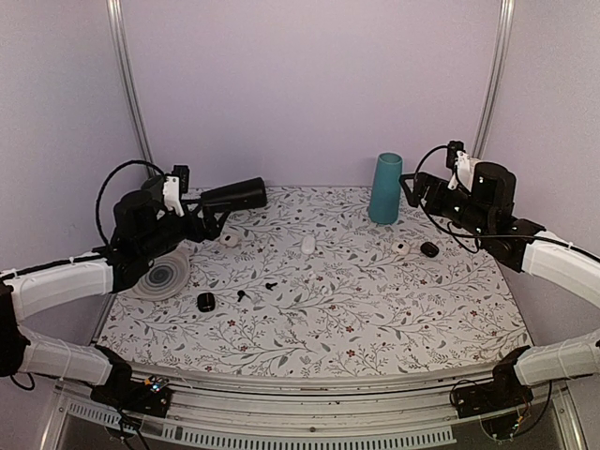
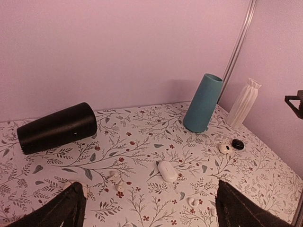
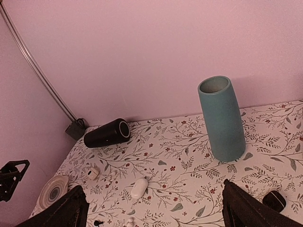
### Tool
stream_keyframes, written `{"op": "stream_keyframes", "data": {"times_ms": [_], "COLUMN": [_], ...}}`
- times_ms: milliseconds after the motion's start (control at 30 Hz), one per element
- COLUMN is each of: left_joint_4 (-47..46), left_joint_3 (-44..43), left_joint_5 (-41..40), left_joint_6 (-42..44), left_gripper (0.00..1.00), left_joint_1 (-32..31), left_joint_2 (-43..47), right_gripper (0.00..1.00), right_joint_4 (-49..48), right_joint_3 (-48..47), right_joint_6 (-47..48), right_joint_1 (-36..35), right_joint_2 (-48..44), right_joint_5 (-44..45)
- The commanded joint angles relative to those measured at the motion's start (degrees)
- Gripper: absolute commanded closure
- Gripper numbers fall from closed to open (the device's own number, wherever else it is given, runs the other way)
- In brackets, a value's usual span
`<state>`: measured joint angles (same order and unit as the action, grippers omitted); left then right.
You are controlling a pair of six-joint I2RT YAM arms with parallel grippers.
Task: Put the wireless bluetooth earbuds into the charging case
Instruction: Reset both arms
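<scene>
Both grippers hang open and empty above the table's far corners. My left gripper (image 1: pixel 208 218) (image 2: pixel 150 210) is at the far left and my right gripper (image 1: pixel 418 191) (image 3: pixel 156 213) at the far right. A closed white charging case (image 1: pixel 308 245) (image 2: pixel 167 170) (image 3: pixel 139 187) lies mid-table. Tiny white earbuds (image 2: pixel 120 187) (image 2: pixel 191 201) (image 3: pixel 130 221) lie loose around it. Two black earbuds (image 1: pixel 244 294) (image 1: pixel 271 284) lie nearer the front. An open white case (image 1: pixel 401 247) (image 2: pixel 224 149) and a black case (image 1: pixel 429 249) (image 2: pixel 237 144) sit at the right. Another open white case (image 1: pixel 228 240) (image 3: pixel 91 173) and a black case (image 1: pixel 205 301) sit at the left.
A black cylinder (image 1: pixel 234 195) (image 2: pixel 57 127) (image 3: pixel 107 133) lies on its side at the back left. A teal vase (image 1: pixel 384 187) (image 2: pixel 203 103) (image 3: pixel 221 118) stands at the back right. A grey ringed plate (image 1: pixel 161 277) sits at the left edge. A white ribbed vase (image 2: pixel 244 103) stands in the far right corner.
</scene>
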<state>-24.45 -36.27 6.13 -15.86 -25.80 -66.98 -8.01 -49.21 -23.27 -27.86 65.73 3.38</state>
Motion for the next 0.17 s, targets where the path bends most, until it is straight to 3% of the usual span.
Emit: {"op": "stream_keyframes", "data": {"times_ms": [0, 133], "left_joint_4": [0.8, 0.8], "left_joint_3": [-1.9, -1.9], "left_joint_5": [-0.1, -0.1], "left_joint_6": [1.1, 1.1], "left_gripper": [0.04, 0.04], "left_joint_1": [-0.2, -0.2], "left_joint_2": [1.1, 1.2], "right_gripper": [0.01, 0.01], "right_joint_4": [-0.3, -0.5], "right_joint_3": [-1.3, -0.8], "right_joint_6": [0.8, 1.3], "right_joint_1": [-0.2, -0.2], "right_joint_2": [-0.1, -0.6], "right_joint_5": [0.2, 0.3]}}
